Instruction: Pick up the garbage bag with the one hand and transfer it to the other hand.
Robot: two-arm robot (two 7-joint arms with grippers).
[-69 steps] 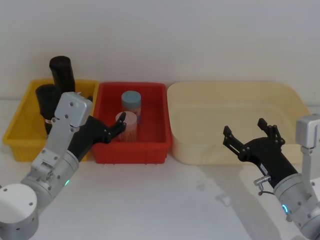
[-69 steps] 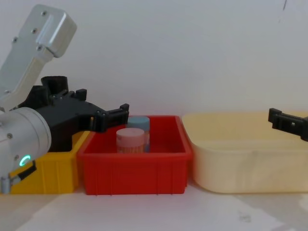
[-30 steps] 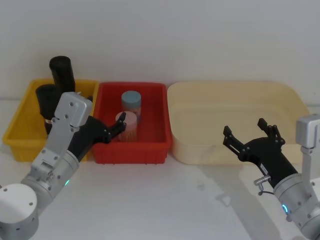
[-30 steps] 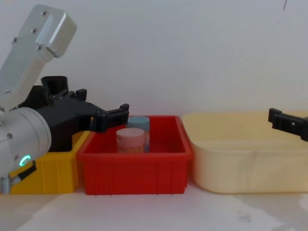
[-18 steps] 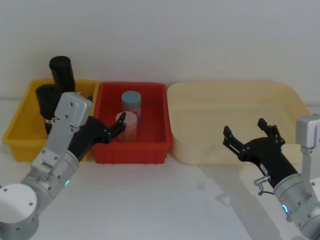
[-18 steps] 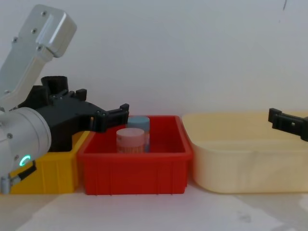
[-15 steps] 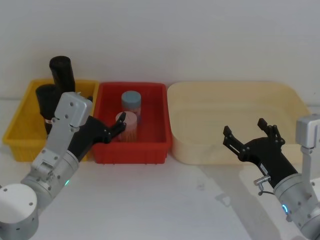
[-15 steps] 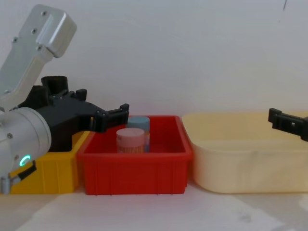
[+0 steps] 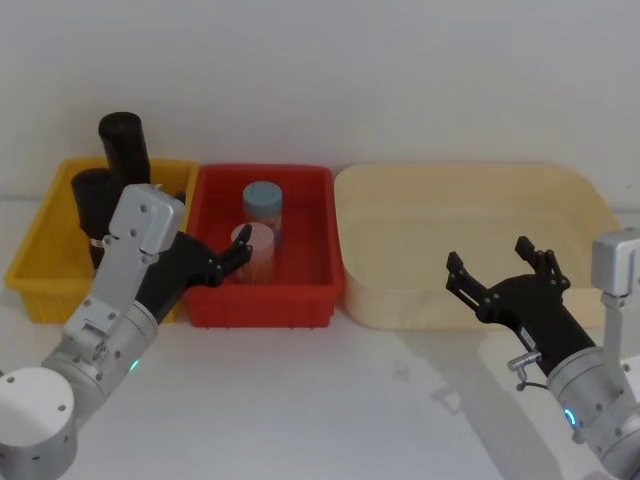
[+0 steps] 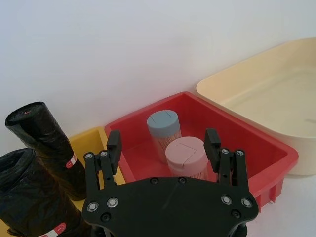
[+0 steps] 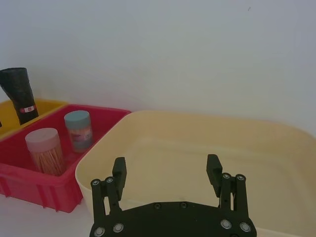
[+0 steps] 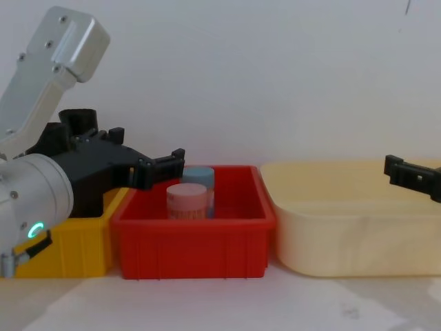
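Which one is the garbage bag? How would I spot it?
Look in the yellow bin at the robot's far left. Two black rolls stand there; the garbage bag is the shorter, fatter one in front, not the taller, slimmer roll behind.

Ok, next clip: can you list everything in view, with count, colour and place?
garbage bag: one, black, stubby, white label band, in the yellow bin
taller roll: one, black, in the yellow bin behind it
yellow bin: one, table's left
red bin: one, middle
blue-lidded jar: one, in the red bin
pink-lidded jar: one, in the red bin, nearer
cream bin: one, right
table: one, white
left gripper: black, open, near the red bin
right gripper: black, open, before the cream bin
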